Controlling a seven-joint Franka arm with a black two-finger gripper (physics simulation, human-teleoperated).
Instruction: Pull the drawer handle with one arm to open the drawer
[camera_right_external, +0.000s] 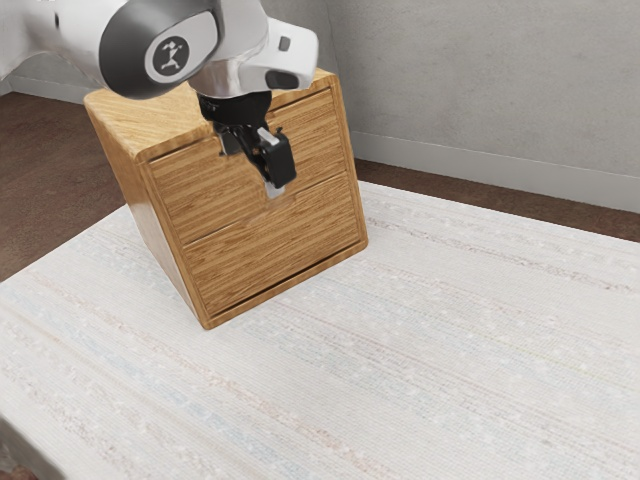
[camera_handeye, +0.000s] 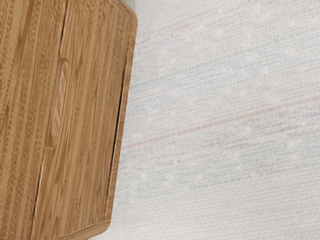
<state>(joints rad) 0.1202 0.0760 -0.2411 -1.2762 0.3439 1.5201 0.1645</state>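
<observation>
Two-drawer wooden cabinet (camera_right_external: 125, 120) sits at the exterior view's left, both drawers look shut. Gripper (camera_right_external: 266, 172) hangs at mid-width of the upper drawer (camera_right_external: 200, 185) front, covering its handle spot; can't tell if it's clamped or released. Wrist view: lower handle (camera_handeye: 56, 102) is a short recessed finger slot lying along the drawer's width, just below the hand. Judged pull path is straight out from the front, over bare table (camera_right_external: 480, 330), plenty of room.

Wooden drawer (camera_right_external: 275, 245) sits shut, with a slim recessed handle (camera_handeye: 56, 102).

Honey-brown grained cabinet (camera_right_external: 270, 240), pale streaked table (camera_right_external: 450, 350), black claw (camera_right_external: 272, 186).
</observation>
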